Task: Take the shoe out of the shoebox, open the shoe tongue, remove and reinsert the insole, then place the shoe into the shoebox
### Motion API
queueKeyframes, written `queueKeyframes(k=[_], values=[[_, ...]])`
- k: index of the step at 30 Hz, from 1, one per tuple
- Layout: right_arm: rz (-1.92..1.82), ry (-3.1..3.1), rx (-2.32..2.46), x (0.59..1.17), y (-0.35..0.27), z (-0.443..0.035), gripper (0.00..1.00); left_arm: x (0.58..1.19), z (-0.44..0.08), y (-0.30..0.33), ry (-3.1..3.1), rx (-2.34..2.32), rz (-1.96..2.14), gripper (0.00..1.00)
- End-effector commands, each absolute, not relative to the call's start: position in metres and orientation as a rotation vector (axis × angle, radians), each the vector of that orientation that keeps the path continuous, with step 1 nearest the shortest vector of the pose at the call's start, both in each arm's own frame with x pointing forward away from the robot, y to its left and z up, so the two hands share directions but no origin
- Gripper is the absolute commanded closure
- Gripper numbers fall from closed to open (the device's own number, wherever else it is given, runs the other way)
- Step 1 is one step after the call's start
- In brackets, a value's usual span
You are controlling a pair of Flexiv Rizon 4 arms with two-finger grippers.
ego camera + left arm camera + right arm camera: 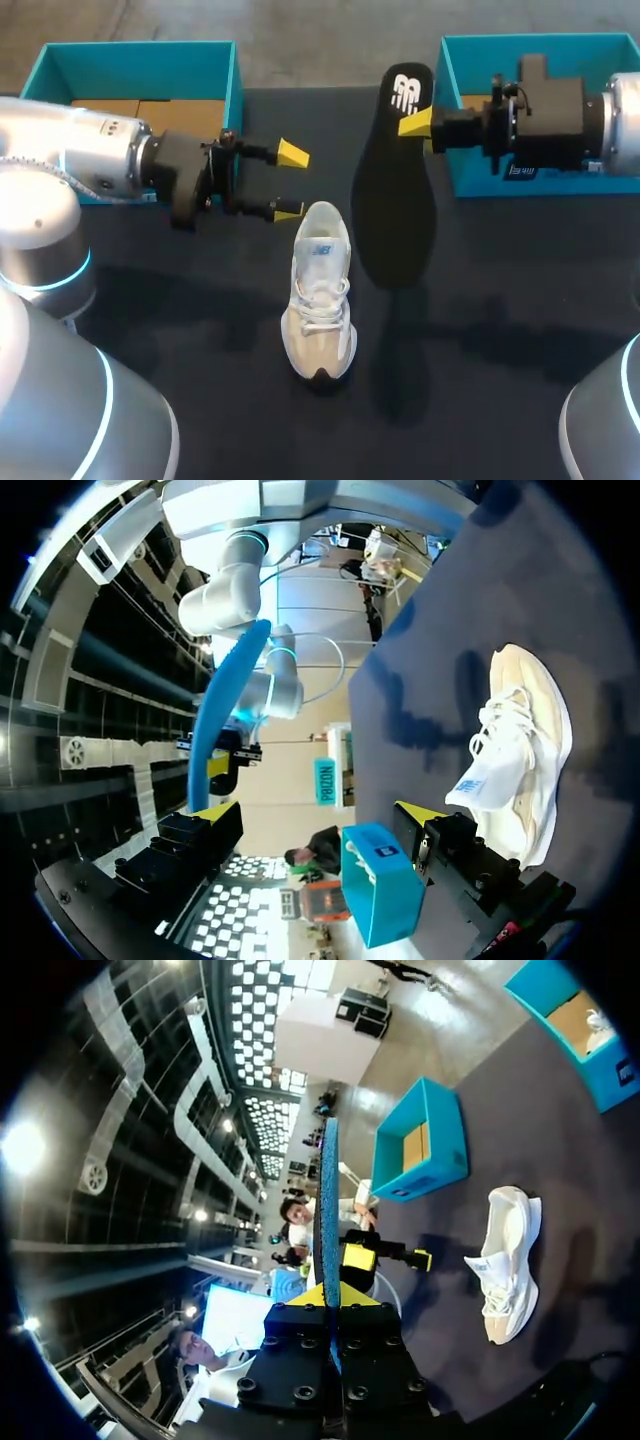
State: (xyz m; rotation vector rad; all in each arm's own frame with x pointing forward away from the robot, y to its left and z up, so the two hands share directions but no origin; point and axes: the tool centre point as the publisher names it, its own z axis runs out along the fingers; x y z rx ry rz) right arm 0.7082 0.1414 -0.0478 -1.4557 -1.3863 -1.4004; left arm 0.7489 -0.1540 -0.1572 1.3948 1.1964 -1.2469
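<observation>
The left arm comes in level from the left, its wrist turned so the left gripper (290, 182) points sideways across the desk (200, 330). Its fingers are spread wide with nothing between them. The nearer yellow tip hangs close to the heel end of the shoe (320, 300).

The shoe, a pale laced sneaker, stands upright on its sole on the desk between the two arms. Its dark toe points toward the robot and its tongue stands up at the far end.

The right arm reaches in level from the right, over the right shoebox (480, 182). The right gripper (415, 122) has its fingers closed on the heel end of the black insole (395, 200). In the right wrist view the insole shows edge-on as a thin blue strip pinched between the two fingers. It is held off the desk, just right of the shoe and apart from it.

The left shoebox (140, 66) sits behind the left arm, open at the top.
</observation>
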Motion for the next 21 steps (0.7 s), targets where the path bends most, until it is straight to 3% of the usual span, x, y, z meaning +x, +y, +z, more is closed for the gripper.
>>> queueKeyframes(k=[1,21], values=[[-1.370,-1.395,-1.492,0.731,0.151,-0.057,1.00,0.743,-0.157,-0.153,1.187,1.376,-1.239,0.00],[-1.234,-1.289,-1.666,0.828,0.159,-0.105,1.00,0.742,-0.150,-0.154,1.136,1.359,-1.205,0.00]])
